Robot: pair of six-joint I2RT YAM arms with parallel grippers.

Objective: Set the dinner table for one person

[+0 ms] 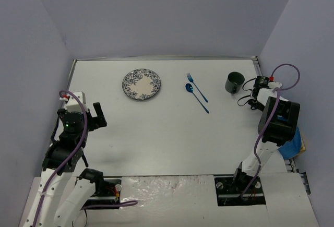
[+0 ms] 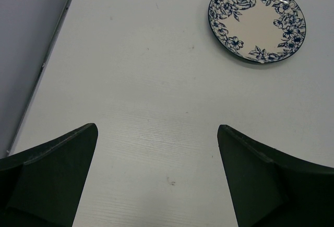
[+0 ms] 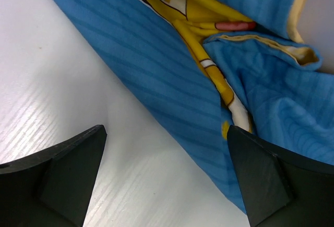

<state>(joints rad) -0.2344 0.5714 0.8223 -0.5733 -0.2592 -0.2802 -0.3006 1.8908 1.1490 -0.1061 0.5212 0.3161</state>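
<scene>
The dinner table [image 1: 156,133] is a big white slab with a thin metal rim, filling the floor of the booth from the arms' bases to the far wall. From here it looks stiff, heavy and fixed, with a smooth top that I'd guess is rather slick. It is nothing to be gripped. It is the surface to lay things on, and light pieces would likely skate on it if nudged.

Both pairs of jaws hang above it. The left gripper [image 2: 157,128] is over the bare near-left stretch, jaws spread wide with only white tabletop between them. The right gripper [image 3: 166,130] is over the right edge, also spread and gripping nothing.

Under those right jaws lies a blue placemat [image 3: 156,65] with a yellow cartoon figure, bunched into folds at the right edge. It looks soft and limp, so I'd pinch it at a raised fold or the hem and expect it to drape.

Farther off, the floral plate [image 1: 141,84] sits far-left of centre. It is probably brittle and glazed, best taken by its rim. The blue fork [image 1: 197,87] and spoon [image 1: 196,97] lie side by side right of it. The dark mug [image 1: 234,82] stands upright at the far right.
</scene>
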